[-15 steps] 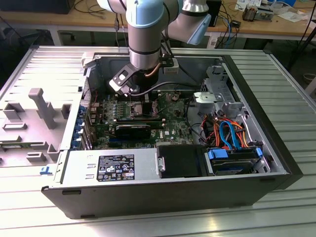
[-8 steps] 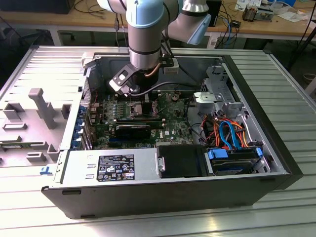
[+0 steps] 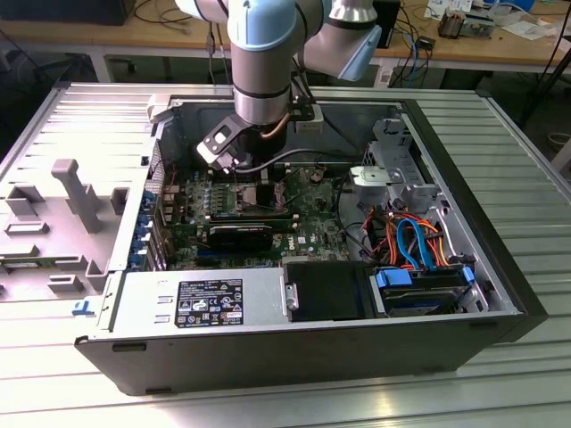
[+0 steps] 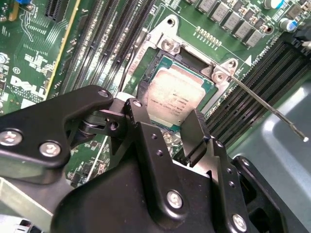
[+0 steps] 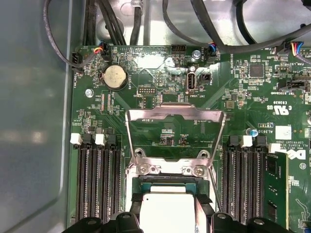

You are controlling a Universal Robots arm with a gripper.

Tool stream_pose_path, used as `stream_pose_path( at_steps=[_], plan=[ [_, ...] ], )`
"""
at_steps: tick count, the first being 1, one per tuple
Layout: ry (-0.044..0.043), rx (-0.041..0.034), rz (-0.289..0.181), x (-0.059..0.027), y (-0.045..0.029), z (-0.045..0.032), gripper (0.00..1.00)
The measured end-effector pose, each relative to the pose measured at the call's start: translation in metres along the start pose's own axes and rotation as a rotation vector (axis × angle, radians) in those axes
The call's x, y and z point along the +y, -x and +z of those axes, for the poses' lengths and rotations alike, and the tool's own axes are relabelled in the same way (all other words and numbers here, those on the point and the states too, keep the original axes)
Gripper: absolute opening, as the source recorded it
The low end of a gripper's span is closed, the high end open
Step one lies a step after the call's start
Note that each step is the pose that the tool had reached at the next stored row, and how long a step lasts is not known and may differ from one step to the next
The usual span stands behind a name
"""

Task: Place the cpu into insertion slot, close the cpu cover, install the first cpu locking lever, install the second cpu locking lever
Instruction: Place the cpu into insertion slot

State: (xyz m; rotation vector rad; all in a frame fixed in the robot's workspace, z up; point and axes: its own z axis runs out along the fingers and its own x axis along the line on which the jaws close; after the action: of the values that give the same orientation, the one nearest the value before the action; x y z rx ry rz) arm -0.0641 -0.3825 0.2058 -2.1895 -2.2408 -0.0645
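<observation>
Black jaws, closed to chip width on two opposite edges of the cpu [image 4: 177, 92], which lies in the insertion slot [image 4: 192, 60], seemingly flat. The cpu cover [image 5: 175, 110] stands raised beside the slot. Hazard: a chip seated slightly askew, or dragged sideways as the jaws part, could bend socket contacts or ride up on the rim.

Black label [image 3: 211, 303] on power supply [image 3: 143, 308]: white print and row of certification marks, too small to make out. Motherboard [image 5: 243, 97]: white silkscreen captions beside connectors and chips, large white logo [image 4: 26, 87] near one edge. White sticker [image 5: 283, 132] on board: print unclear. Metal top of cpu [image 4: 170, 99]: faint lines of engraved text, not legible.
</observation>
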Motion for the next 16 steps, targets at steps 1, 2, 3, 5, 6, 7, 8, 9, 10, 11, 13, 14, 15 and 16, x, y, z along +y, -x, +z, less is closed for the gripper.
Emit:
stream_pose_path(
  at_steps=[1,2,3,5,6,7,8,9,10,11,13,14,15,16],
  plan=[
    [0.0000,0.0000,0.000,0.0000,0.0006,0.0000,0.51],
    [-0.0001,0.0000,0.002,-0.0001,0.0012,-0.0001,0.51],
    [0.0000,0.0001,0.004,-0.0001,0.0014,0.0000,0.51],
    [0.0001,0.0000,0.004,0.0002,0.0019,0.0000,0.51],
    [0.0001,0.0000,0.005,0.0006,0.0021,0.0001,0.51],
    [0.0001,-0.0001,0.006,0.0008,0.0021,0.0001,0.51],
    [0.0000,-0.0001,0.006,0.0010,0.0022,0.0001,0.51],
    [0.0000,-0.0001,0.006,0.0011,0.0023,0.0001,0.51],
    [0.0000,-0.0002,0.006,0.0013,0.0023,0.0002,0.51],
    [0.0000,-0.0002,0.006,0.0014,0.0023,0.0004,0.51],
    [0.0000,-0.0001,0.006,0.0017,0.0023,0.0007,0.51],
    [0.0000,-0.0002,0.006,0.0017,0.0023,0.0007,0.51],
    [0.0000,-0.0002,0.006,0.0018,0.0023,0.0008,0.51],
    [0.0001,-0.0001,0.006,0.0019,0.0023,0.0009,0.51]
  ],
)
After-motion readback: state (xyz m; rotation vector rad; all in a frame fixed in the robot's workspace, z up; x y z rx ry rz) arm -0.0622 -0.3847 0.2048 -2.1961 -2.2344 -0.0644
